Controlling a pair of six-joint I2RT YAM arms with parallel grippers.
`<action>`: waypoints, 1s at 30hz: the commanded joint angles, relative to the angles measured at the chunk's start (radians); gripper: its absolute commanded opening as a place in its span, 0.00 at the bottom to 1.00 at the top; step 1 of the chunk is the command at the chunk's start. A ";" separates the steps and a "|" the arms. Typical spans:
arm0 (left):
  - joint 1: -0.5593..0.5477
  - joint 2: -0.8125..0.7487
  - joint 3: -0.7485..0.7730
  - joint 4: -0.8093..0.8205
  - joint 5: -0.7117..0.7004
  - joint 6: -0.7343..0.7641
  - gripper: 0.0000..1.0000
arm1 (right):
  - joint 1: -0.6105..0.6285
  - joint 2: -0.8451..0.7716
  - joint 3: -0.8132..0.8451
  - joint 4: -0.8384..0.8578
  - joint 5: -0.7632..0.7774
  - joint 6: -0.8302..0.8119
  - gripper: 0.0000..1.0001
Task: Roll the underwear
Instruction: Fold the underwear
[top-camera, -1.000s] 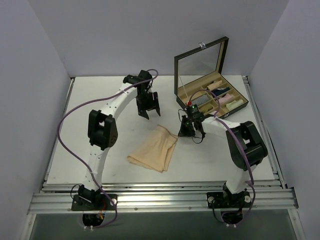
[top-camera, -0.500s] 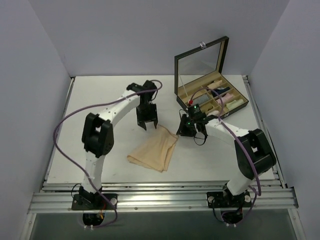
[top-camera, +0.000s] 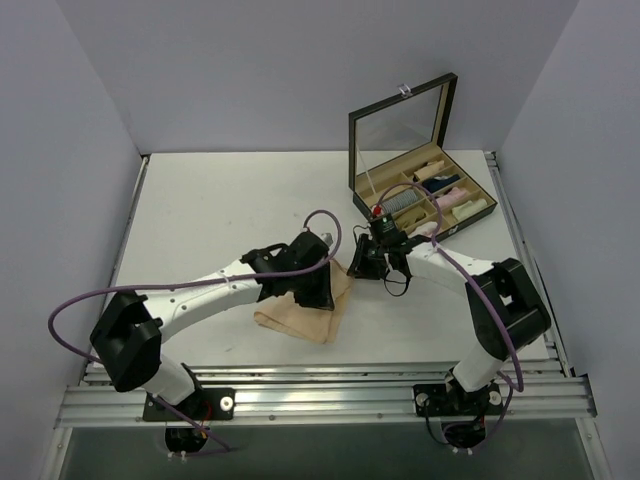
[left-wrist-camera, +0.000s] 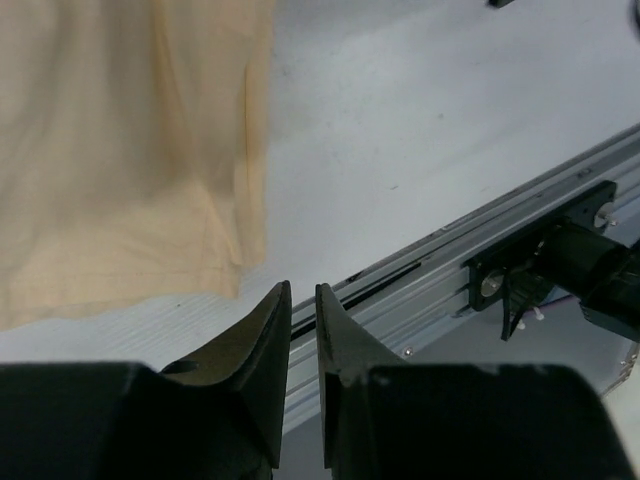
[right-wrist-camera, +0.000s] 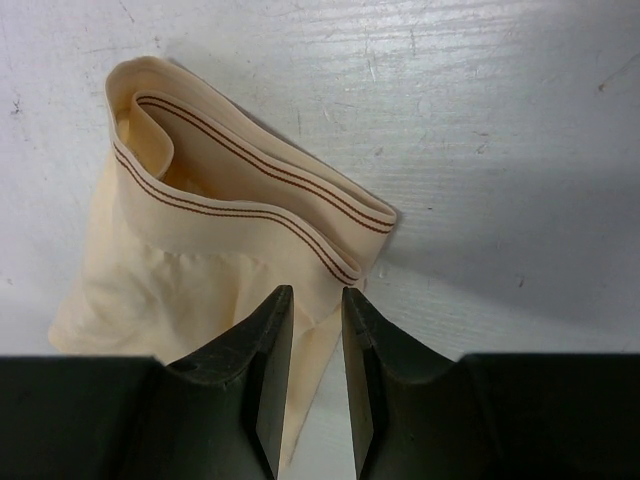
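The underwear (top-camera: 298, 318) is a pale peach-beige cloth lying flat on the white table, mid-front. My left gripper (top-camera: 318, 290) hovers over its middle and hides part of it. In the left wrist view the cloth (left-wrist-camera: 120, 150) lies upper left, and the left gripper (left-wrist-camera: 303, 287) points past the cloth's near edge towards the table's front, its jaws a narrow slit apart with nothing in them. My right gripper (top-camera: 365, 264) is at the cloth's far right corner. Seen from the right wrist, the right gripper (right-wrist-camera: 317, 290) stands slightly open over the cloth (right-wrist-camera: 190, 260), just below its folded waistband (right-wrist-camera: 250, 190).
An open dark box (top-camera: 420, 200) with a mirrored lid holds several cloth rolls at the back right, close behind the right gripper. Aluminium rails (top-camera: 320, 398) run along the table's near edge and also show beyond the left fingers as rails (left-wrist-camera: 450, 265). Grey walls close in both sides.
The left arm has swung from behind the underwear forward and low over it, its jaws closing from wide to a slit. The right gripper has edged left onto the cloth's corner.
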 joint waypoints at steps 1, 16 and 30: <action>-0.047 0.046 -0.076 0.211 -0.061 -0.084 0.24 | 0.007 0.023 -0.009 0.029 0.006 0.019 0.22; -0.136 0.233 -0.053 0.250 -0.140 -0.139 0.07 | 0.011 0.063 0.003 0.043 0.028 0.037 0.23; -0.150 0.275 -0.076 0.179 -0.190 -0.189 0.04 | 0.019 0.059 0.015 0.014 0.057 0.043 0.28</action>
